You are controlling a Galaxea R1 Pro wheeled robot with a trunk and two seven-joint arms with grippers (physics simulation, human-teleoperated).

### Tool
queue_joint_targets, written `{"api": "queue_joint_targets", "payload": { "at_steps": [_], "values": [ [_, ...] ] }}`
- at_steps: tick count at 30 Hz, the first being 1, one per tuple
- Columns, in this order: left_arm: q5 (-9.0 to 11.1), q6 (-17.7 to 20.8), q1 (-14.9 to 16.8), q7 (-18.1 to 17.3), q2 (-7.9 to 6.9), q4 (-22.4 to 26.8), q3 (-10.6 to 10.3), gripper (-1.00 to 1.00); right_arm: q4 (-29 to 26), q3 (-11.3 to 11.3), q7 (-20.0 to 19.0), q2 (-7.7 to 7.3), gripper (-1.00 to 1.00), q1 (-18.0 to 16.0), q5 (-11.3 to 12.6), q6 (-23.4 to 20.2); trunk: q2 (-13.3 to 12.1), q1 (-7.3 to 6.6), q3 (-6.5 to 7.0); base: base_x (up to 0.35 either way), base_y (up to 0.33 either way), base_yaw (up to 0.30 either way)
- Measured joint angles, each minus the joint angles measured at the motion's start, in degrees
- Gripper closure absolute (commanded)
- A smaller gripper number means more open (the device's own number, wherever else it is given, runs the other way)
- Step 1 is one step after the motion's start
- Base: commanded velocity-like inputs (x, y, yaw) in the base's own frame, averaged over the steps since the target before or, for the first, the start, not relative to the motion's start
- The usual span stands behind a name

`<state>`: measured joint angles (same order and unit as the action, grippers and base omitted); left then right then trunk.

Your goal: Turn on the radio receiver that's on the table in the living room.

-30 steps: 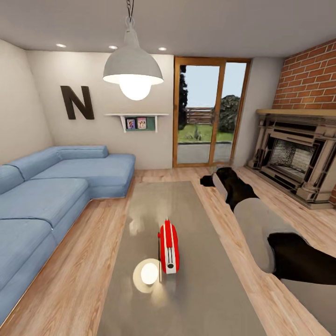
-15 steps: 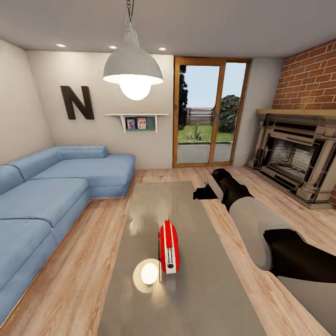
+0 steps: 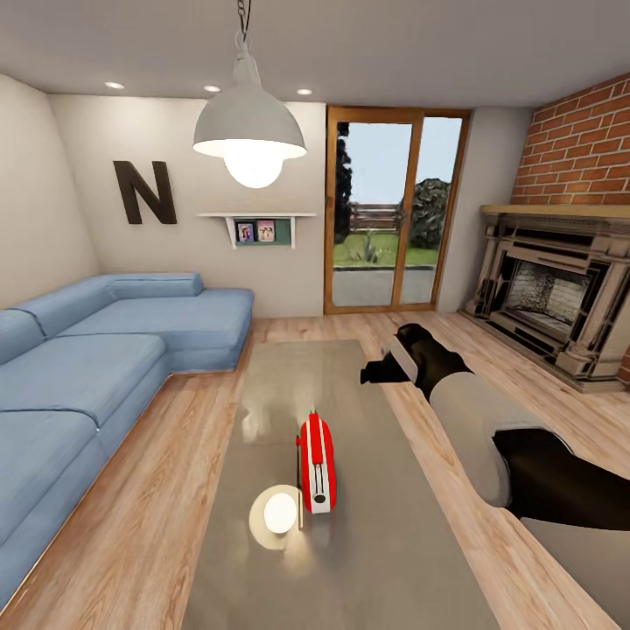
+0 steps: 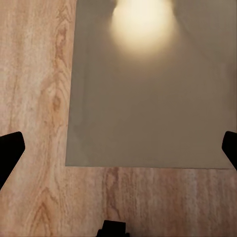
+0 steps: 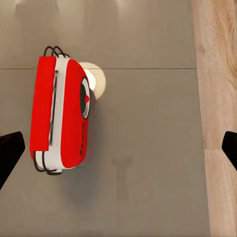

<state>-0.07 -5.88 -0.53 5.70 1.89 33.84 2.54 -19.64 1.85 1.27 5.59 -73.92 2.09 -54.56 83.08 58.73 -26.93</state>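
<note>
Radio receiver: small red set with white trim, standing upright on the worktop, seen edge-on from the head; in the right wrist view its round dial, slotted grille and thin dark wire handle show.
Worktop: long, low, glossy grey-beige top on the wooden floor; a bright lamp reflection lies just beside the radio.
Right claw: hangs above the radio, near the right edge of the worktop; its two dark fingertips sit at opposite edges of the wrist picture, spread wide, nothing between them.
Left claw: dark fingertips likewise wide apart, gripping nothing, above a corner of the worktop and the floor planks.
Room: blue sectional sofa on the left, brick fireplace on the right, dark "N" on the wall, wood-framed glass doors, white pendant lamp overhead.
</note>
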Motion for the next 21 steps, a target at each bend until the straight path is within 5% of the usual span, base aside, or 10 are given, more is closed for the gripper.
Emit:
{"api": "queue_joint_targets", "payload": {
  "at_steps": [11,21],
  "values": [
    [-0.2,0.1,0.0,0.0,-0.07,0.0,0.0,-1.00,0.1,0.1,0.6,-0.09,-1.00,0.0,-0.4,1.2,0.0,0.00,0.00,0.197,0.175,0.000],
    [-0.1,0.1,0.0,0.0,-0.05,0.0,0.0,-1.00,0.8,0.1,0.1,0.13,-1.00,0.0,-0.1,1.1,0.0,0.00,0.00,0.026,0.026,0.000]
  ]
}}
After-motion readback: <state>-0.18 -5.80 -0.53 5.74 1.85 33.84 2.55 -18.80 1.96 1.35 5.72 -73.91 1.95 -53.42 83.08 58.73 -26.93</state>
